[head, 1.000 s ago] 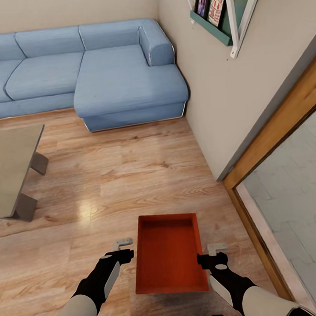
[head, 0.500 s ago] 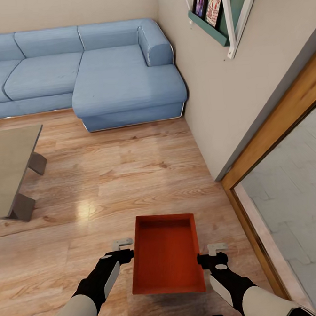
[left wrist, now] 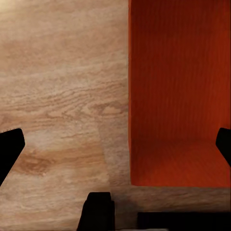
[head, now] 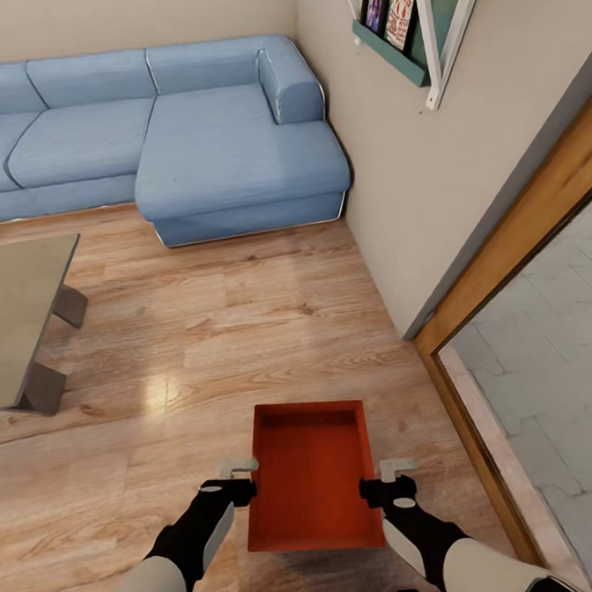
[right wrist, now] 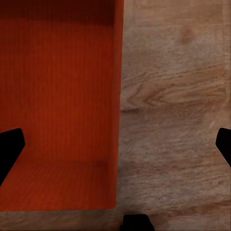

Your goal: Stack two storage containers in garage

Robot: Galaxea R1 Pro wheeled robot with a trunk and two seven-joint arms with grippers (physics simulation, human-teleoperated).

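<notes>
Sofa appears overhead; wrist cameras show container closely.

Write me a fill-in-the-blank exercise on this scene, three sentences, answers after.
1. The storage container is coloured ____.
2. It rests on a floor made of ____ planks.
3. The left pincer and right pincer stand on opposite long sides of the container, and their jaws are ____.

Missing words: orange-red; wood; open
</notes>
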